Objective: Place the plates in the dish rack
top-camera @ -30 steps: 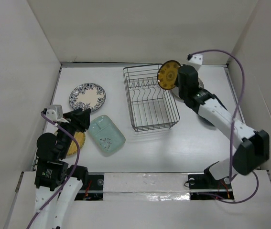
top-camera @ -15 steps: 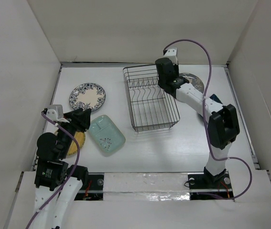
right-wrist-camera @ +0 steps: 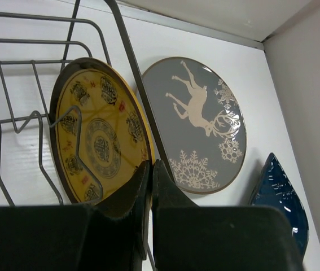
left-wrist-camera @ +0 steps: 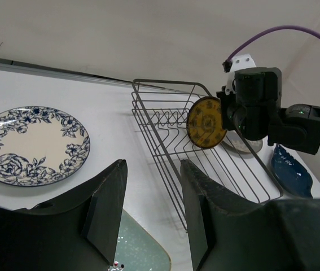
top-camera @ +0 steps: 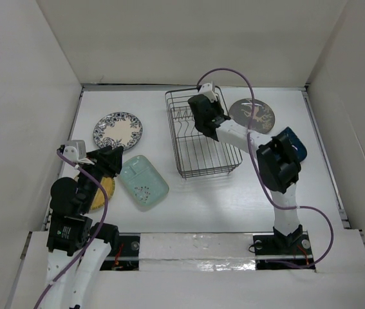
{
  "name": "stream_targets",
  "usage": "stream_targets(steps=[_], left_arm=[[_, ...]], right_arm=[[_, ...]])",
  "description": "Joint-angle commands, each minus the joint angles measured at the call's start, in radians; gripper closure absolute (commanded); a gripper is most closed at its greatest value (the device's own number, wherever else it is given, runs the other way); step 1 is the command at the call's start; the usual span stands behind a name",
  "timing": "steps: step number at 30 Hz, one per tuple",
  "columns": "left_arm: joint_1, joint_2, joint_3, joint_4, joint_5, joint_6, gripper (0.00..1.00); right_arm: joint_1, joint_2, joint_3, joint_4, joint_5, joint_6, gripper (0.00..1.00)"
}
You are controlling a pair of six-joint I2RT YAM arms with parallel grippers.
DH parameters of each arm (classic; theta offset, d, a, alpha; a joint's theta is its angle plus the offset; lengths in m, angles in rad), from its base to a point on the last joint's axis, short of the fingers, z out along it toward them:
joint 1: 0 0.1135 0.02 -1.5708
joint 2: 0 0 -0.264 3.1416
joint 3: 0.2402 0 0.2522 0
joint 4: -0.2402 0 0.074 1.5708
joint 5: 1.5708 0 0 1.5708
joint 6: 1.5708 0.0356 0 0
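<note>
Right gripper [right-wrist-camera: 150,171] pinches a yellow plate [right-wrist-camera: 99,141] upright inside the rack [top-camera: 201,149] just ahead; left gripper [left-wrist-camera: 152,170] stands wide open, empty.

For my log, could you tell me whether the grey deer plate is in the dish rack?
No, the grey deer plate lies flat on the table, outside the dish rack.

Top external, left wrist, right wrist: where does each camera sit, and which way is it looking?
Top external: high behind the robot, looking down on the table; the left arm and right arm show.
Left wrist: on the left arm, looking across at the dish rack; its open left tool fills the bottom.
Right wrist: on the right arm, looking along the right tool, shut on the yellow plate.
Shared: both wrist views show the yellow plate at the dish rack.
</note>
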Motion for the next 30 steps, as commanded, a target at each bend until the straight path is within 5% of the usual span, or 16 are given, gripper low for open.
stream_targets(steps=[1, 6, 12, 14, 16, 17, 19, 25, 30], left_arm=[[-0.006, 0.008, -0.003, 0.037, -0.001, -0.004, 0.60], [-0.006, 0.004, -0.003, 0.039, -0.001, -0.004, 0.60], [-0.006, -0.007, -0.005, 0.043, 0.000, -0.005, 0.60], [-0.006, -0.012, -0.006, 0.045, -0.001, -0.005, 0.60], [-0.006, -0.019, -0.006, 0.046, 0.000, -0.005, 0.60], [-0.006, -0.023, -0.008, 0.048, -0.001, -0.005, 0.60], [-0.006, -0.032, -0.006, 0.051, -0.006, -0.007, 0.60], [-0.015, -0.056, -0.008, 0.052, -0.015, -0.005, 0.58], [-0.044, -0.075, -0.008, 0.049, -0.030, -0.004, 0.57]], right_arm=[[0.003, -0.013, 0.039, 0.024, 0.003, 0.008, 0.98], [0.012, -0.056, 0.039, -0.008, -0.024, 0.065, 0.48], [-0.040, -0.307, -0.109, -0.006, -0.197, 0.238, 0.26], [-0.072, -0.395, -0.187, 0.026, -0.263, 0.325, 0.25], [-0.141, -0.554, -0.368, 0.116, -0.300, 0.396, 0.37], [-0.178, -0.614, -0.443, 0.139, -0.323, 0.481, 0.70], [-0.326, -0.786, -0.652, 0.188, -0.438, 0.580, 1.00], [-0.673, -1.123, -1.022, 0.248, -0.582, 0.776, 0.96], [-0.946, -1.162, -1.151, 0.227, -0.641, 0.781, 0.43]])
